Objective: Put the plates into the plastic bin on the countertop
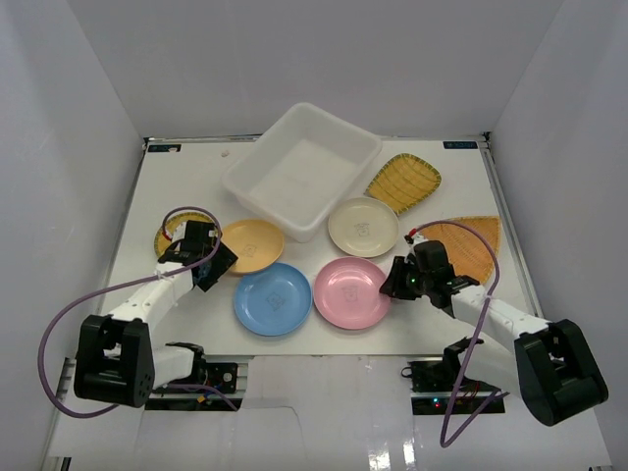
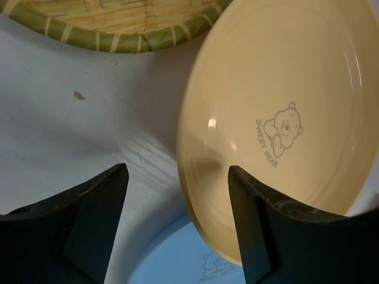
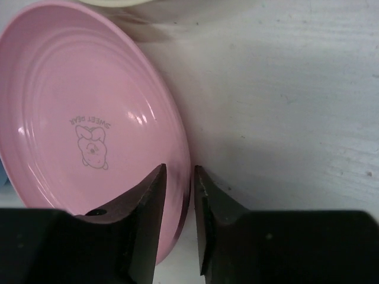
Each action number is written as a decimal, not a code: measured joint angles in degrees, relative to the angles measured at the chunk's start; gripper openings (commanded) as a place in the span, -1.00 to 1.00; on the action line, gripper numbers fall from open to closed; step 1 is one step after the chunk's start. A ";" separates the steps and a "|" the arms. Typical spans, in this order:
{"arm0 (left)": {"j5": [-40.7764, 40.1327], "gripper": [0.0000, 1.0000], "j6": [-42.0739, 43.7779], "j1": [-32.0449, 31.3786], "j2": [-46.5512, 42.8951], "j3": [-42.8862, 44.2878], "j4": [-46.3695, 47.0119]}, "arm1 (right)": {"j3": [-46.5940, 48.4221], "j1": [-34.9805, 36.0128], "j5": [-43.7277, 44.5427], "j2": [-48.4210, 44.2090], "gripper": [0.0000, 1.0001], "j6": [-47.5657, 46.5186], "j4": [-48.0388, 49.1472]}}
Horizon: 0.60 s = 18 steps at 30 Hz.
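Observation:
The white plastic bin (image 1: 302, 169) stands empty at the back of the countertop (image 1: 451, 324). In front of it lie an orange-yellow plate (image 1: 252, 244), a blue plate (image 1: 273, 298), a pink plate (image 1: 350, 292) and a cream plate (image 1: 362, 226). My left gripper (image 1: 218, 263) is open and straddles the near rim of the orange-yellow plate (image 2: 284, 89), which overlaps the blue plate (image 2: 177, 263). My right gripper (image 1: 390, 287) is shut on the right rim of the pink plate (image 3: 89, 118), one finger (image 3: 142, 219) inside the dish and one outside.
A squarish woven plate (image 1: 403, 182) lies right of the bin. A fan-shaped woven plate (image 1: 469, 243) lies behind my right arm. A round woven plate (image 1: 169, 235) lies partly under my left wrist and shows in the left wrist view (image 2: 118, 23). Grey panels wall the table.

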 measured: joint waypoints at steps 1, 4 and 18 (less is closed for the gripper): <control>-0.17 0.51 -0.13 0.00 0.46 -0.13 0.42 | -0.31 0.13 0.24 0.44 -0.61 0.15 0.07; -0.61 0.33 -0.57 0.00 1.31 -0.59 1.79 | -1.44 0.52 1.33 -0.79 -0.84 1.22 -0.07; -0.66 -1.00 -0.52 0.26 -1.86 -2.60 6.27 | 7.10 1.60 5.35 -25.05 -0.85 1.90 -16.13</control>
